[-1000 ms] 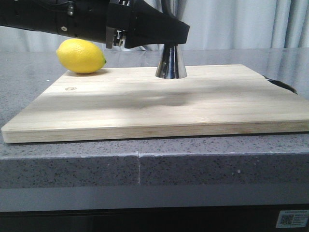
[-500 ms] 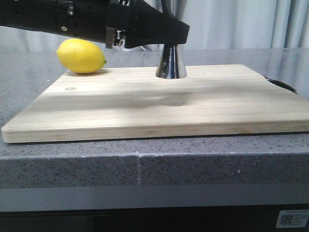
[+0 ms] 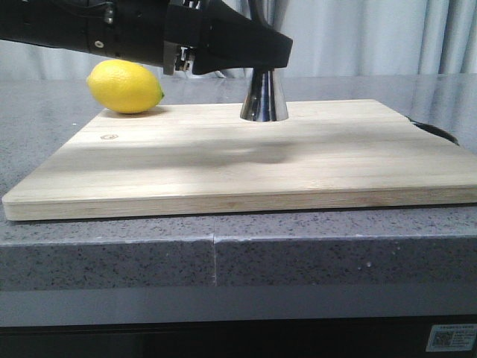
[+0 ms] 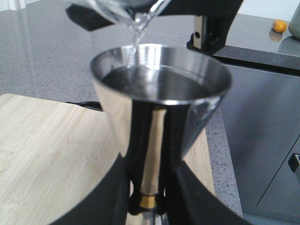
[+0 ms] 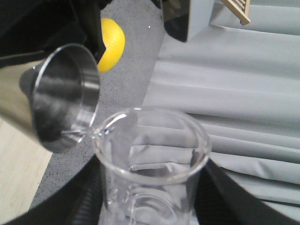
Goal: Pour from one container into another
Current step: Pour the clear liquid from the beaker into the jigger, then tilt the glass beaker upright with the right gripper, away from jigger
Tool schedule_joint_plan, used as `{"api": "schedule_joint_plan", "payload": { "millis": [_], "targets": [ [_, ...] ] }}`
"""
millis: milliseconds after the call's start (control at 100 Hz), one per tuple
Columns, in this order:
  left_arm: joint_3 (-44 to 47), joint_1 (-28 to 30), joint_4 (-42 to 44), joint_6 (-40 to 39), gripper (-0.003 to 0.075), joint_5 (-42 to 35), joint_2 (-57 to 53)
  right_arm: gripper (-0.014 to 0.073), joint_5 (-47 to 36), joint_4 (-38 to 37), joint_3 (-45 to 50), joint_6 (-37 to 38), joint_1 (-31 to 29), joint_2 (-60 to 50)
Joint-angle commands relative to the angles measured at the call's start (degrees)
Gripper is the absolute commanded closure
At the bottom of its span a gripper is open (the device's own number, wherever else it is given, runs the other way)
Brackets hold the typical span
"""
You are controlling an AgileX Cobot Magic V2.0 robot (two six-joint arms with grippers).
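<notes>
A bright yellow lemon (image 3: 124,86) sat beside a pale striped wooden board (image 3: 246,156) on speckled grey stone counter (image 3: 223,257). The jigger (image 4: 159,112) was mirror-silver with a gold waist band; the beaker (image 5: 152,164) was clear glass.

Polished steel hourglass jigger (image 3: 263,95): I log no shift across front views.
Black left arm (image 3: 149,33): I log no visible displacement.
Change overall: none discernible.
</notes>
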Motion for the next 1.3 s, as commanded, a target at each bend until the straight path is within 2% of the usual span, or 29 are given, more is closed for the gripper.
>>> {"api": "schedule_joint_plan", "payload": {
  "millis": [0,180,870,1290],
  "targets": [
    [-1.70,-0.48,-3.86,-0.56,0.0739,3.99,-2.60,0.0399,1.57,-0.16,-1.93,-0.37,0.03,-2.36],
    [-1.70,-0.48,-3.86,-0.56,0.0739,3.99,-2.60,0.0399,0.87,-0.16,-1.93,1.26,0.03,-2.36],
    [-1.70,-0.48,-3.86,-0.56,0.0739,3.99,-2.60,0.0399,0.13,0.28,-1.93,21.16,0.03,-2.36],
    [-1.70,-0.48,-3.78,-0.56,0.0739,3.99,-2.60,0.0399,4.20,7.11,-1.93,31.35,0.03,-2.36]
  ]
}}
